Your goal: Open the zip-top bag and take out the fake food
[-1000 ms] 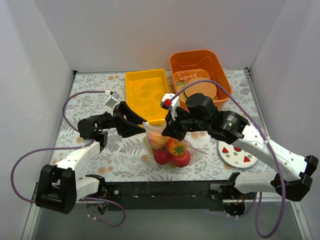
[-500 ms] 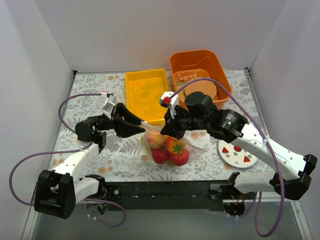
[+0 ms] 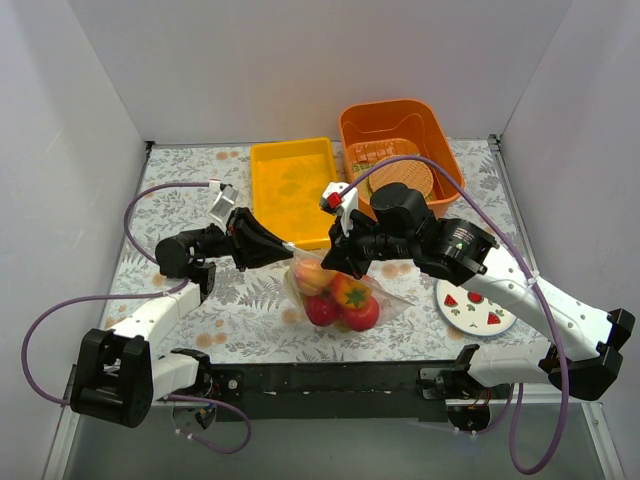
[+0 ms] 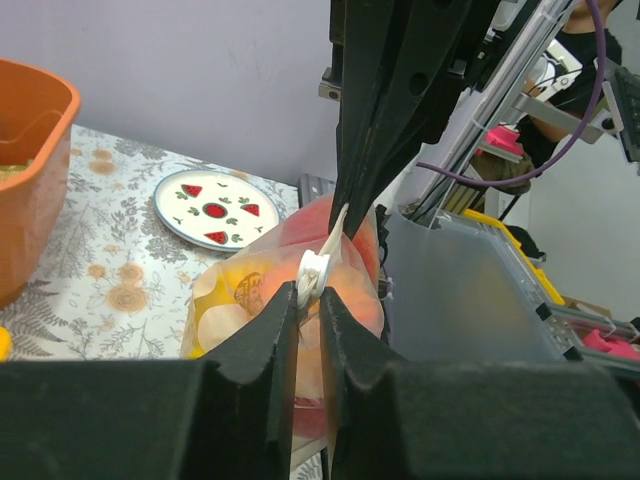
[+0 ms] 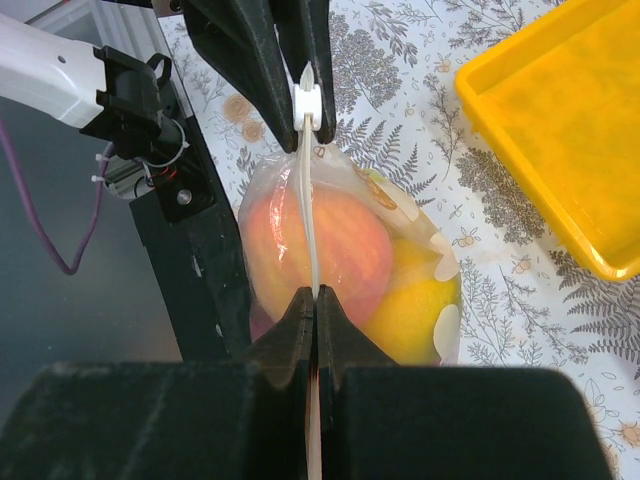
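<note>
Right wrist view: pinching the zip strip (image 5: 310, 220) flat in the right gripper (image 5: 315, 297), fingers pressed together on it; squeezing the white slider (image 5: 308, 100) at the far end of that strip with the left gripper (image 5: 308, 128), fingers nearly together with only the slider between them, as far as this view tells; holding the bag (image 3: 338, 298) strung between the two, its belly hanging above the table (image 3: 250, 310) in front of the yellow tray (image 3: 293, 185), not visibly open, the toy food (image 5: 330, 245) all inside.

Risking, probably, a slip of the slider, it being caught only at the very fingertips; risking a jam by pulling off the line of the strip and tilting the slider; risking a slide of the slick plastic through the right fingers, so dragging the whole bag along instead of unzipping it; risking, too, round fruit rolling toward the near table edge once the mouth gapes.
</note>
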Motion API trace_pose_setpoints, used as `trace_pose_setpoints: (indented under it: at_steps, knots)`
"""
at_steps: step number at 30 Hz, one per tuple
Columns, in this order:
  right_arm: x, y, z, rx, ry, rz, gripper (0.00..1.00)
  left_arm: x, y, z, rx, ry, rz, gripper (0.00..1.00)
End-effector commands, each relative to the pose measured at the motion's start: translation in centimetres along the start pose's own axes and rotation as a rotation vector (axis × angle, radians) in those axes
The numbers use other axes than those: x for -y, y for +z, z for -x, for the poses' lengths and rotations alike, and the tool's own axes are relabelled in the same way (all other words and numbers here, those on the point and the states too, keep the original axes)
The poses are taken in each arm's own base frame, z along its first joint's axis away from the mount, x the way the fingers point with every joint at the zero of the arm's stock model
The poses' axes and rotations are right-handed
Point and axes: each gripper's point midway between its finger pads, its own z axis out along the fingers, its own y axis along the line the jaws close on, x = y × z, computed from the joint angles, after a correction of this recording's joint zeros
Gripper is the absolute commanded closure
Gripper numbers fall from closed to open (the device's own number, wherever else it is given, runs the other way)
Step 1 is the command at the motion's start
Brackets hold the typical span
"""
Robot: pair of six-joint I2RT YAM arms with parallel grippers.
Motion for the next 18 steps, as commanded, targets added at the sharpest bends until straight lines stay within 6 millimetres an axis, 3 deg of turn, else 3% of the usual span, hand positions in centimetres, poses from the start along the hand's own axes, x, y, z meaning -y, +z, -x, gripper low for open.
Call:
trace_pose_setpoints:
  at_steps: [1, 3, 7, 10, 11, 14, 18]
  knots:
    - [-1.0, -1.6, 3.8, 0.138, -0.033, 0.028, 0.99, 1.8, 0.3, 1.4, 0.011, 0.174, -0.067, 0.95]
    - [-0.9, -1.2, 3.4, 0.129, -0.032, 0.029, 0.99, 2.0, 0.3, 1.5, 0.013, 0.181, -0.071, 1.0]
    - [-1.4, -1.2, 3.2, 0.135, -0.049, 0.061, 0.99, 2.0, 0.5, 1.7, 0.017, 0.184, -0.067, 1.0]
    - [-2.2, -1.1, 3.4, 0.151, -0.081, 0.117, 0.86, 2.2, 0.6, 1.9, 0.017, 0.19, -0.07, 1.0]
    - [-2.3, -1.0, 3.5, 0.156, -0.1, 0.124, 0.74, 2.3, 0.7, 1.9, 0.013, 0.194, -0.075, 1.0]
    - [-2.3, -1.0, 4.3, 0.192, -0.14, 0.128, 0.57, 2.5, 0.7, 1.9, 0.004, 0.197, -0.084, 1.0]
    - [-1.4, -0.1, 5.6, 0.207, -0.183, 0.09, 0.58, 2.7, 0.9, 2.2, -0.015, 0.189, -0.087, 1.0]
